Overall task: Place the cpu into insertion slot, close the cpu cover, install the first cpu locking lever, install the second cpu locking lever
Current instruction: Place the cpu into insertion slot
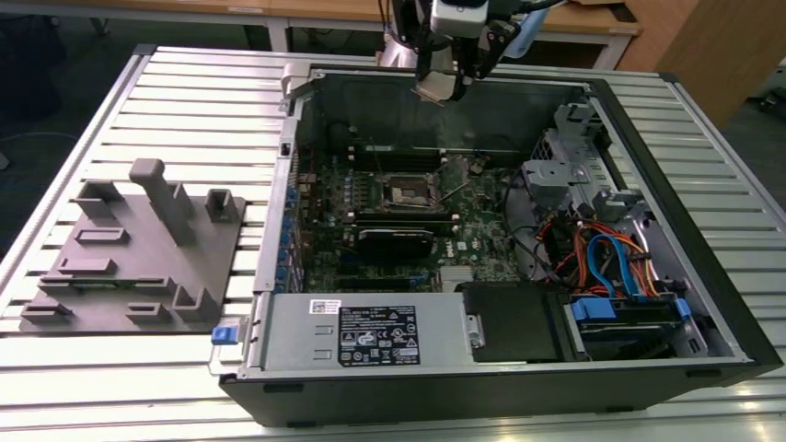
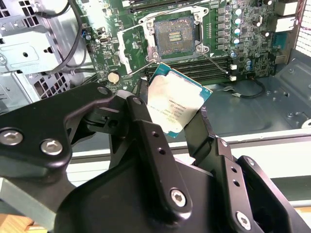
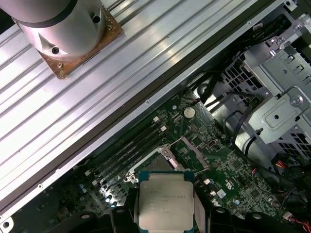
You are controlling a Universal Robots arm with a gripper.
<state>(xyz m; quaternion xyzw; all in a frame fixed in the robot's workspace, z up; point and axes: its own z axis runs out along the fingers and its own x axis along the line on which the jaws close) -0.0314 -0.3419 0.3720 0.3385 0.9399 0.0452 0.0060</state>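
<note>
Above the far end of an open black desktop computer case (image 1: 491, 405), a black two-fingered gripper (image 1: 440, 89) hangs from the robot arm. Its fingers (image 2: 146, 136) press against two opposite edges of a small flat square cpu (image 2: 177, 104) with a dull silver-grey metal top and a teal-green rim. The chip is pinched between them and held clear in the air, tilted, with its metal top towards the second wrist view's camera.

Below the chip, a green circuit board (image 1: 485, 226) lies flat on the case floor. Set into it is the insertion slot (image 2: 175, 35), a small square dark socket with a silvery metal rim. The slot is uncovered, and rows of gold contacts show in its middle. The cpu cover (image 2: 130, 48), a thin silvery metal plate with a square window, is swung off the slot and sits at one side of it. A thin wire locking lever (image 2: 216, 59) angles away from the slot's corner, crossing long narrow black memory slots (image 2: 204, 68) just beside the socket. The cpu and the slot are well apart.

The case rests on a ribbed silvery aluminium table (image 1: 184, 110). A silver power supply box (image 1: 356, 331) fills its near end, and blue and orange cables (image 1: 602, 258) lie toward the exterior view's right. A grey moulded fixture plate (image 1: 135, 249) with upright posts stands on the table at the exterior view's left, apart from the case.
</note>
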